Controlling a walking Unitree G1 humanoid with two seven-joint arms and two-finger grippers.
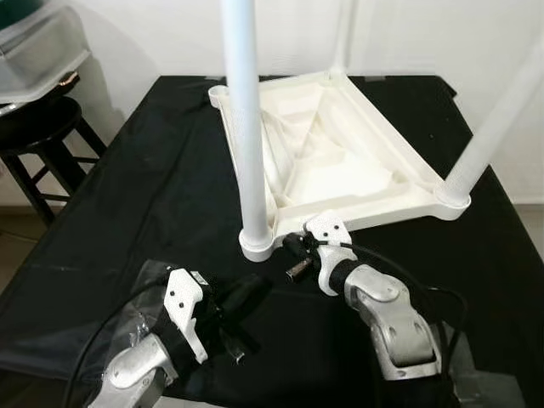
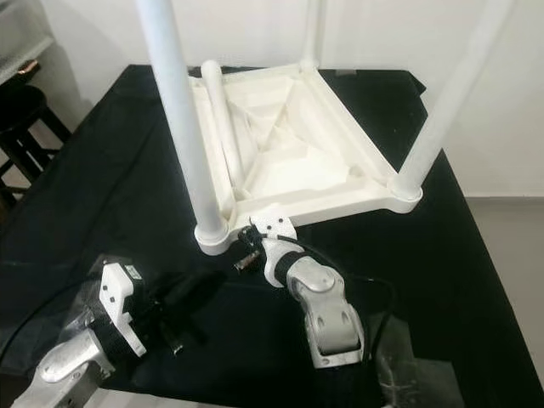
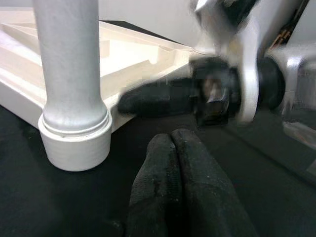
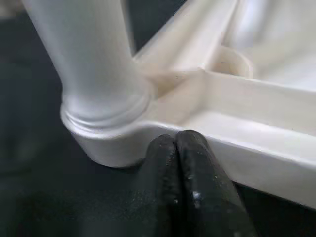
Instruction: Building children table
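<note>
Black cloth [image 1: 153, 187] under upturned white tabletop [image 1: 340, 161]; white wall behind; both grippers' jaws pressed together, empty.

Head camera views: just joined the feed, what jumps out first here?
An upside-down white table top lies on the black table, white legs standing up from its corners. The right gripper, shut, presses against its near edge beside the nearest leg; the left gripper, also shut, sits just short of it.

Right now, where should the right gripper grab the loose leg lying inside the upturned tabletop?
Probably mid-shaft on the loose leg, coming from above: it lies flat along the upturned tabletop wall behind the near-left upright leg, so a side approach looks blocked. Open the right gripper fingers first.
</note>
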